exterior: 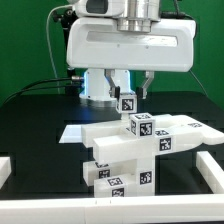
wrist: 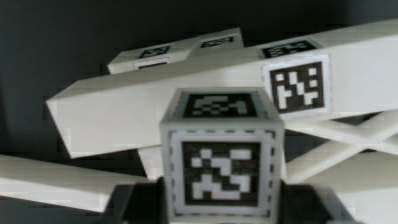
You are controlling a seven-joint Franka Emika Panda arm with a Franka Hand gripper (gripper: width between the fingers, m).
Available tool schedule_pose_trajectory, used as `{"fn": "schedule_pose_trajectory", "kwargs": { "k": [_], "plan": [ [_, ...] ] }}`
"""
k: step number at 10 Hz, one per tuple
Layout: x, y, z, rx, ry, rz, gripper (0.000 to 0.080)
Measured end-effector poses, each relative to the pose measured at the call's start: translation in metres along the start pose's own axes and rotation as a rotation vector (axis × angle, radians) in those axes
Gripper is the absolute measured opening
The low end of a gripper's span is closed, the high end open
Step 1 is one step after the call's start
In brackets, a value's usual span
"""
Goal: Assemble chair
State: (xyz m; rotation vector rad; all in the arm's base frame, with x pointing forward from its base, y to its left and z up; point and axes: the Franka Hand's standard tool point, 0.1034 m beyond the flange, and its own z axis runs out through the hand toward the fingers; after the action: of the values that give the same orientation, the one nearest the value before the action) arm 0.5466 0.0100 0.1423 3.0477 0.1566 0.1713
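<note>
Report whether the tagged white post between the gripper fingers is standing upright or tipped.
Upright. In the exterior view the post rises straight above the stacked white chair parts, tag facing forward, directly under the gripper. Whether it is seated in a joint: cannot tell.

In the exterior view the gripper (exterior: pixel 133 88) had its fingertips in view on either side of the small tagged block at the top of the chair (exterior: pixel 140 150), the arm was cut off at the upper edge, and the wrist view was mostly clear.
</note>
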Motion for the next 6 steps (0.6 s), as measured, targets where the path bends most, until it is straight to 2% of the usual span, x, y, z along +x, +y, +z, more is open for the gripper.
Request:
{"fn": "schedule_pose_trajectory", "kwargs": {
  "k": [6],
  "plan": [
    [-0.0037,-0.0003,0.0123,-0.008,-0.013,0.000,0.0281]
  ]
}}
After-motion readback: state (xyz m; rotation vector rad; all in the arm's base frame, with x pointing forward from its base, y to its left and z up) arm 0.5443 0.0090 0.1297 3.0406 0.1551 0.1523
